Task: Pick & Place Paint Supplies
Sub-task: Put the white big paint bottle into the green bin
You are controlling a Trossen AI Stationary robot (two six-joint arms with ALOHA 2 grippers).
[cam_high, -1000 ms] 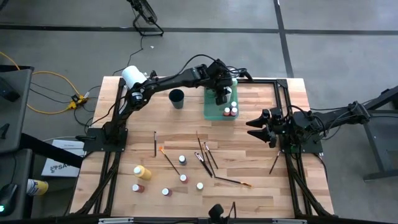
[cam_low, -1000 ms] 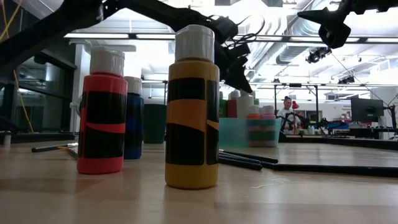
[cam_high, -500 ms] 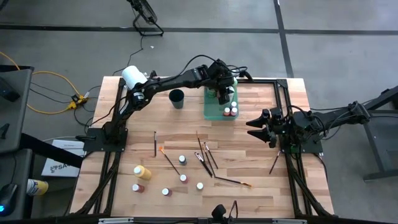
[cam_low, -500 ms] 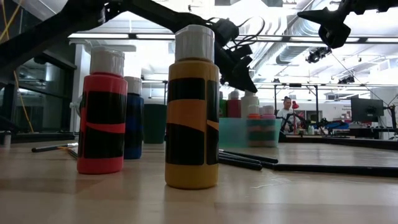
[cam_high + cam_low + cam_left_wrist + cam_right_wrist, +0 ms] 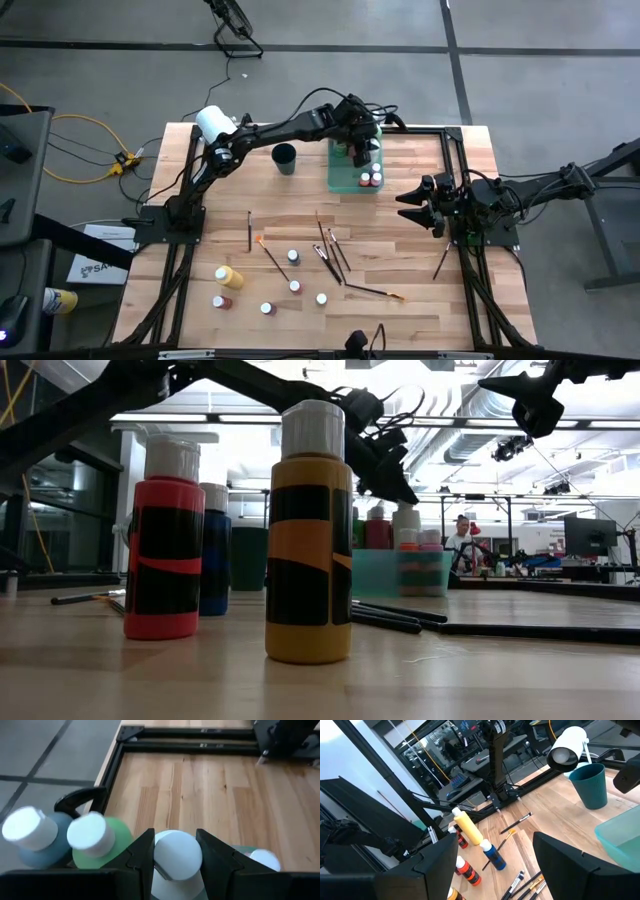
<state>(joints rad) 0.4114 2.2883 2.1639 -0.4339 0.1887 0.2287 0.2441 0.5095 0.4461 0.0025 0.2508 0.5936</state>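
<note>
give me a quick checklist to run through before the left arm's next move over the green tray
1. Left gripper over the green tray: ok.
2. Its fingers flank a white-capped bottle on both sides: ok.
3. Bottle already resting on the tray floor: cannot tell.
4. Neighbouring green bottle and blue-grey bottle upright, close beside the held one: ok, little room to spare.
5. Right gripper waits open, away from the tray: ok.
6. Brushes and bottles left on the table: not ok, task unfinished.
</note>
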